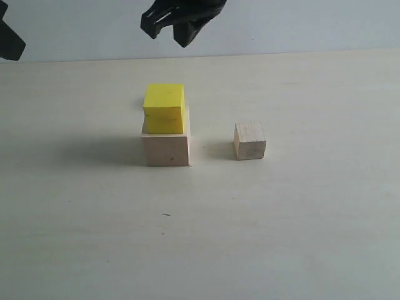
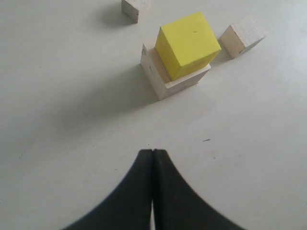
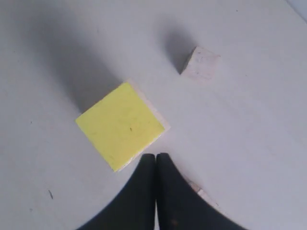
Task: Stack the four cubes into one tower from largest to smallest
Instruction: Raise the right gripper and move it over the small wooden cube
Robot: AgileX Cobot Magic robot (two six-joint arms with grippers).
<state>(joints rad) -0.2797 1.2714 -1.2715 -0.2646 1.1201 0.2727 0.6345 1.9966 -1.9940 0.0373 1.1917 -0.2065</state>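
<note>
At the far left edge of the exterior view the left hand [image 2: 152, 152] hangs well apart from the cubes, and its wrist view has the two-cube stack ahead of its tips with bare surface [image 1: 94, 237] between. The stack is the largest pale cube [image 1: 165, 150] resting on the surface with the yellow cube [image 1: 164, 107] on top of it, turned slightly so that a strip of pale wood shows along one side. The right hand [image 3: 156, 155] hangs above the stack, clear of it, and its wrist view looks down on the yellow top face just beside its tips. To the right of the stack, near but not touching, a loose pale cube [image 1: 250, 141] sits on the surface. The left wrist view also shows a second loose pale cube [image 2: 134, 8] beyond the stack, cut off by the frame edge. A pale wooden corner shows past the right hand's finger in its wrist view, too little of it to tell what it is. Both hands have their fingers pressed together, tip against tip, and grip nothing
</note>
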